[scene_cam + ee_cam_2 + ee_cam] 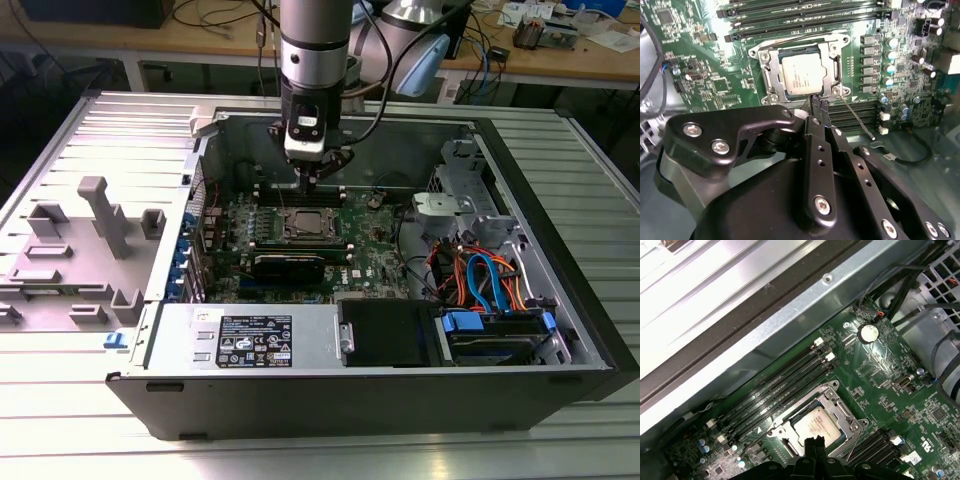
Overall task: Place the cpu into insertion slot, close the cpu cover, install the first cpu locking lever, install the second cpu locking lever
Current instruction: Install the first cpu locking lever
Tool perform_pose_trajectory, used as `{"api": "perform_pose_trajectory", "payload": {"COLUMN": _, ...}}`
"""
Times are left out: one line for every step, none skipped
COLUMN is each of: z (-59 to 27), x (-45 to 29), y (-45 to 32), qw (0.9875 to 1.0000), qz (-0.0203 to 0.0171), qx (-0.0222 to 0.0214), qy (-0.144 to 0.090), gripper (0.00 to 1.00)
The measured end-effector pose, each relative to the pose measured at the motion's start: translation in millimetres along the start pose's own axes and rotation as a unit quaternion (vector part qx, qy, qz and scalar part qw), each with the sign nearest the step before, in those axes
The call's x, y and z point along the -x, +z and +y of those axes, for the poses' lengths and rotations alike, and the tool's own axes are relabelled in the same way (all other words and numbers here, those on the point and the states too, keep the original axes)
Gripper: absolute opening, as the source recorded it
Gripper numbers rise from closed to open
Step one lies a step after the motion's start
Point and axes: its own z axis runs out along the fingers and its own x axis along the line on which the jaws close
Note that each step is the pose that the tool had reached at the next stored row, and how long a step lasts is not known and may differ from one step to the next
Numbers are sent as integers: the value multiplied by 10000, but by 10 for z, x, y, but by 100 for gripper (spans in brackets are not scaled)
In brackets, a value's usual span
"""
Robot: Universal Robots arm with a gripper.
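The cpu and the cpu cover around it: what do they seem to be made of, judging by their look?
The cpu: its top looks like metal with a matte, pale silver finish, since it reflects the light softly and evenly. The cpu cover: probably stamped sheet metal in a brighter silver, with sharp glints along its thin, bent edges.

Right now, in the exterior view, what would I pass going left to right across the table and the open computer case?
grey plastic holder → blue card-slot clips → cpu → silver drive cage
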Motion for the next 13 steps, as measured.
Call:
{"api": "perform_pose_trajectory", "payload": {"z": 0, "x": 0, "y": 0, "qw": 9999, "qz": 1, "qx": 0, "qy": -111, "gripper": 11}}
{"api": "perform_pose_trajectory", "payload": {"z": -1, "x": -1, "y": 0, "qw": 9998, "qz": 1, "qx": 0, "qy": -195, "gripper": 11}}
{"api": "perform_pose_trajectory", "payload": {"z": -1, "x": -1, "y": 1, "qw": 9995, "qz": 2, "qx": 0, "qy": -306, "gripper": 11}}
{"api": "perform_pose_trajectory", "payload": {"z": -1, "x": -1, "y": 1, "qw": 9991, "qz": 3, "qx": 0, "qy": -415, "gripper": 11}}
{"api": "perform_pose_trajectory", "payload": {"z": -1, "x": -1, "y": 1, "qw": 9984, "qz": 4, "qx": 0, "qy": -567, "gripper": 11}}
{"api": "perform_pose_trajectory", "payload": {"z": -1, "x": -1, "y": 2, "qw": 9976, "qz": 6, "qx": 1, "qy": -692, "gripper": 11}}
{"api": "perform_pose_trajectory", "payload": {"z": -1, "x": -1, "y": 2, "qw": 9969, "qz": 6, "qx": 1, "qy": -785, "gripper": 11}}
{"api": "perform_pose_trajectory", "payload": {"z": -1, "x": -1, "y": 2, "qw": 9959, "qz": 7, "qx": 1, "qy": -910, "gripper": 11}}
{"api": "perform_pose_trajectory", "payload": {"z": -1, "x": -1, "y": 3, "qw": 9950, "qz": 8, "qx": 2, "qy": -1002, "gripper": 11}}
{"api": "perform_pose_trajectory", "payload": {"z": -1, "x": -1, "y": 3, "qw": 9938, "qz": 9, "qx": 2, "qy": -1111, "gripper": 11}}
{"api": "perform_pose_trajectory", "payload": {"z": -1, "x": -1, "y": 4, "qw": 9927, "qz": 10, "qx": 2, "qy": -1208, "gripper": 11}}
{"api": "perform_pose_trajectory", "payload": {"z": -1, "x": -1, "y": 4, "qw": 9910, "qz": 11, "qx": 2, "qy": -1335, "gripper": 11}}
{"api": "perform_pose_trajectory", "payload": {"z": -1, "x": -1, "y": 4, "qw": 9898, "qz": 12, "qx": 2, "qy": -1427, "gripper": 11}}
